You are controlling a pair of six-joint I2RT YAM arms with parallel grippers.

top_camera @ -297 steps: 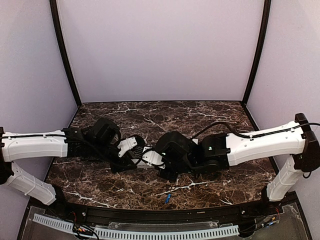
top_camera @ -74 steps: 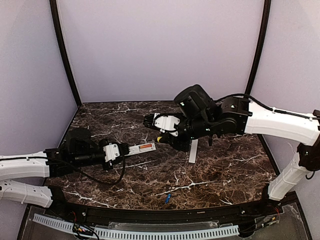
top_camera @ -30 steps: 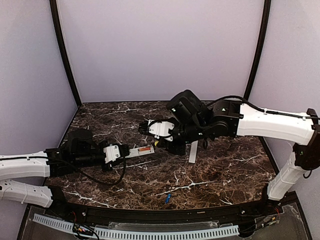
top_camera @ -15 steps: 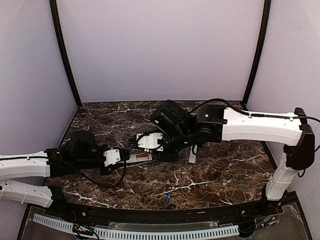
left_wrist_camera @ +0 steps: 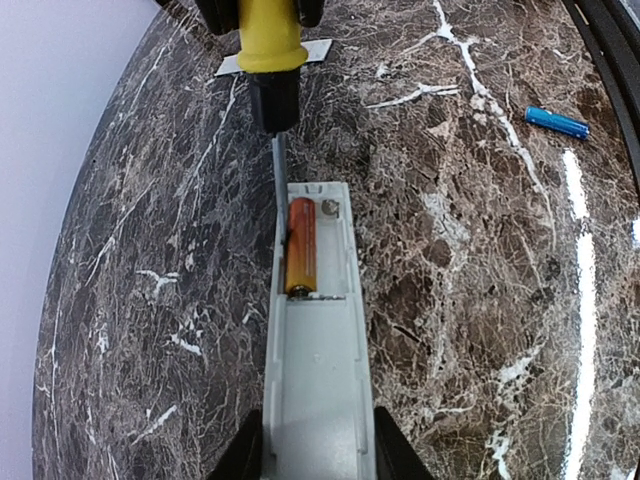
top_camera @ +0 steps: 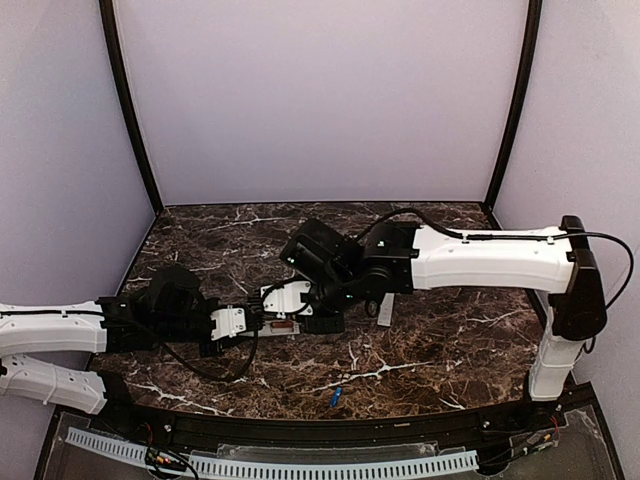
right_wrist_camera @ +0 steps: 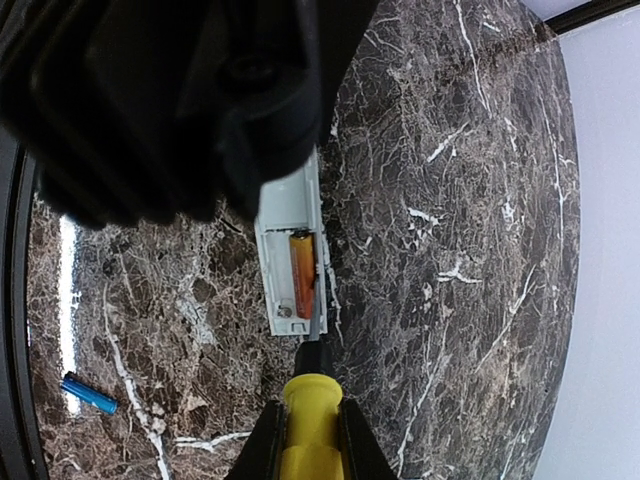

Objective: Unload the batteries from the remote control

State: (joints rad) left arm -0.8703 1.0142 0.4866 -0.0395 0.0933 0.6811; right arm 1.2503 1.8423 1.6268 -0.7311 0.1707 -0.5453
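My left gripper (left_wrist_camera: 310, 465) is shut on the white-grey remote control (left_wrist_camera: 312, 360), which is held above the marble with its battery bay open and facing up. An orange-red battery (left_wrist_camera: 300, 245) sits in the bay; it also shows in the right wrist view (right_wrist_camera: 303, 272). The slot beside it is empty. My right gripper (right_wrist_camera: 310, 455) is shut on a yellow-handled screwdriver (right_wrist_camera: 312, 415). Its metal shaft (left_wrist_camera: 279, 165) lies along the remote's end, beside the orange battery. A blue battery (left_wrist_camera: 557, 121) lies loose on the table, also seen near the front edge (top_camera: 336, 396). The remote shows between both grippers from above (top_camera: 280, 325).
The flat white back cover (top_camera: 386, 308) lies on the marble to the right of the right gripper; part of it shows in the left wrist view (left_wrist_camera: 320, 52). The black front rail (top_camera: 320, 425) runs along the near edge. Purple walls enclose the table.
My right arm has swung left and down, bringing the screwdriver tip to the end of the remote. My left gripper, holding the remote, has shifted slightly right and lower.
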